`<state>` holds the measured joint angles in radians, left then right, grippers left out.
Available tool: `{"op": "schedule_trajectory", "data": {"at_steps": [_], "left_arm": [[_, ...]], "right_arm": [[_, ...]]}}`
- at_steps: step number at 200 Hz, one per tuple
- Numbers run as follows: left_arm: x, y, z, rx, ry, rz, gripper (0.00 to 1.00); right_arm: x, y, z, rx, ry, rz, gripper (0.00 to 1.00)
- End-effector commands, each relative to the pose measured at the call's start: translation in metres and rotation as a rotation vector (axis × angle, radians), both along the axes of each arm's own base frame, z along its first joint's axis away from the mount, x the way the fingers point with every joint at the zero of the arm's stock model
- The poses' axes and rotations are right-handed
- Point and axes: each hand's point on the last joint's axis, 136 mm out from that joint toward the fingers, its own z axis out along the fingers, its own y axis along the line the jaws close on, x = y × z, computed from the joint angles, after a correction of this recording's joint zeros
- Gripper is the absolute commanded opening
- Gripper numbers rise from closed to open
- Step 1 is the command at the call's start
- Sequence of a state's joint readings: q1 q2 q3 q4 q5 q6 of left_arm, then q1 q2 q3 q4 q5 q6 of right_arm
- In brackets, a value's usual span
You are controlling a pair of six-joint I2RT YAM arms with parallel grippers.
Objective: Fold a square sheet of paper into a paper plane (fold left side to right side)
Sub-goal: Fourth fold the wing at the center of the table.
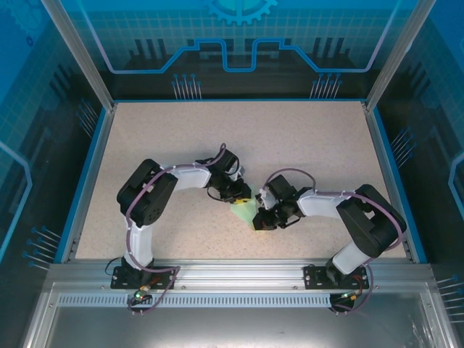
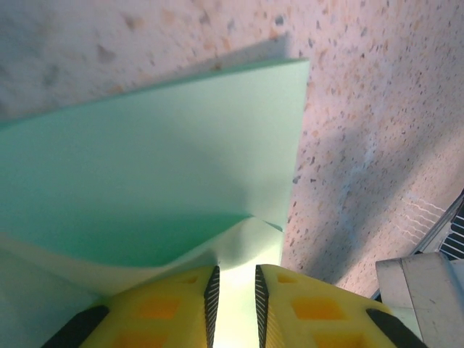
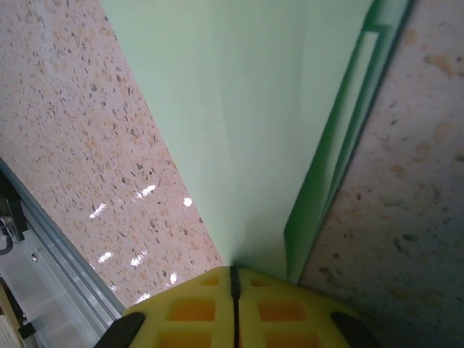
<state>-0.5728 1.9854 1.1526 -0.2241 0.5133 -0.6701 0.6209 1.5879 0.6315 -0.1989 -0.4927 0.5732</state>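
The right fingers (image 3: 233,279) were closed pad to pad, their seam only a thin dark line, and the near edge of the sheet of paper (image 3: 246,130) ran right up to their tips; whether it was caught between them I could not tell. From there the pale green sheet widened away across the speckled counter (image 3: 72,145), with a darker green layer standing up along its right side. The left fingers (image 2: 233,290) stood a narrow gap apart with pale paper showing in the gap, though it was unclear whether they actually pinched it. Ahead of them a paler layer of the paper (image 2: 145,181) lay raised and curved over a greener layer, whose far corner jutted out over the counter (image 2: 377,109). From above, the left gripper (image 1: 239,194) and right gripper (image 1: 262,217) met over the small folded sheet (image 1: 245,210), which sat on the near middle of the counter (image 1: 181,130), between the two arms. A metal rail (image 1: 232,272) ran along the counter's near edge.
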Motion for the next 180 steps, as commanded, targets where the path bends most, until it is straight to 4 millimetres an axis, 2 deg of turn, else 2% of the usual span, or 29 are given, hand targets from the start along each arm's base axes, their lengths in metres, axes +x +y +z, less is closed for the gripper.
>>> {"op": "schedule_trajectory", "data": {"at_steps": [1,77,132,156,180], "left_arm": [[0.027,0.026,-0.017,0.085,-0.036,0.046,0.25],[0.070,0.043,-0.022,0.063,-0.129,0.056,0.25],[0.098,0.061,-0.009,-0.002,-0.196,0.089,0.26],[0.107,0.065,0.017,-0.052,-0.237,0.098,0.27],[0.094,0.064,0.055,-0.096,-0.281,0.087,0.28]], "right_arm": [[-0.038,-0.034,-0.032,-0.157,0.141,-0.011,0.06],[-0.038,-0.033,-0.029,-0.147,0.135,-0.021,0.04],[-0.038,-0.033,-0.031,-0.138,0.134,-0.032,0.01],[-0.037,-0.033,-0.032,-0.135,0.130,-0.033,0.00],[-0.033,-0.030,-0.030,-0.124,0.118,-0.037,0.00]]}}
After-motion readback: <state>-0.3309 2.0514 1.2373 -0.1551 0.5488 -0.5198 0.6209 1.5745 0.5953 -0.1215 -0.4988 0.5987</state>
